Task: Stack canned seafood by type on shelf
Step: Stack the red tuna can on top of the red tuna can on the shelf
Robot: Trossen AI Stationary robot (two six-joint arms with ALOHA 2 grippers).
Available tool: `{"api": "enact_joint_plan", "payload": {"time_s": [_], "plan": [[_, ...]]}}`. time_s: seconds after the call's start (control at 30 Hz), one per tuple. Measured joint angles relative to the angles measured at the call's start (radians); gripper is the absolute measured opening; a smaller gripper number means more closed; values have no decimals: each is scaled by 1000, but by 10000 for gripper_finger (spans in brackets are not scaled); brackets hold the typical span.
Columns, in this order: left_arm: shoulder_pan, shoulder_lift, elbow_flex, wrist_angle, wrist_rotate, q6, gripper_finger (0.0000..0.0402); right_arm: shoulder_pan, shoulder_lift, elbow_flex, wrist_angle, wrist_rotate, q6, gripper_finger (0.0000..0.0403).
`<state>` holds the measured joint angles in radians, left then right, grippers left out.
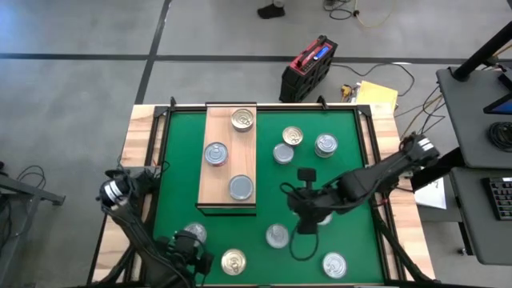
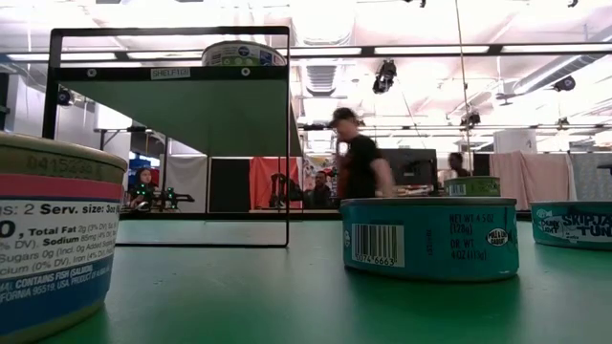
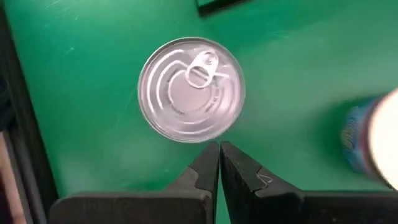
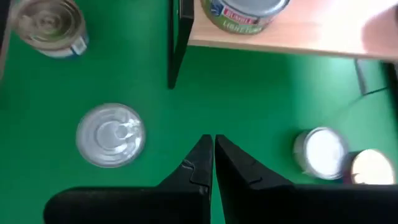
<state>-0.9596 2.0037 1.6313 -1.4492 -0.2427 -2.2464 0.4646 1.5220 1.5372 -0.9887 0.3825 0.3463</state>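
1. The small round silver-lidded tin sits on the green table mat, beside the light wooden shelf board.
2. The right gripper, jaws clenched and empty, hovers just beside that tin, nearer than the left gripper, also clenched, at the near-left corner.

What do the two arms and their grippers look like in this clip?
Both arms are dark, jointed, with pale silver-grey collars near their bases. Black cables trail along them. The left gripper and right gripper each have two flat, black, wedge-shaped fingers on a black crossbar.
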Motion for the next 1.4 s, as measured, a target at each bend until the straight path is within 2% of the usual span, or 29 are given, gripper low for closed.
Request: {"api": "enact_joint_plan", "payload": {"time_s": [0.13, 0.27, 0.43, 0.77, 1.4], "plan": [[14, 61, 19, -3, -55, -16, 0, 15, -101, -144, 137, -1, 2, 9], [33, 79, 31, -25, -21, -51, 0, 15, -181, -227, 229, 0, 2, 9], [49, 112, 29, -28, -27, -67, 0, 15, -243, -291, 289, 2, 1, 9], [50, 153, 27, -88, -8, -44, 0, 15, -251, -304, 319, 3, -5, 9], [29, 206, 29, -35, -17, -60, 0, 15, -245, -305, 316, 3, 51, 9]]}}
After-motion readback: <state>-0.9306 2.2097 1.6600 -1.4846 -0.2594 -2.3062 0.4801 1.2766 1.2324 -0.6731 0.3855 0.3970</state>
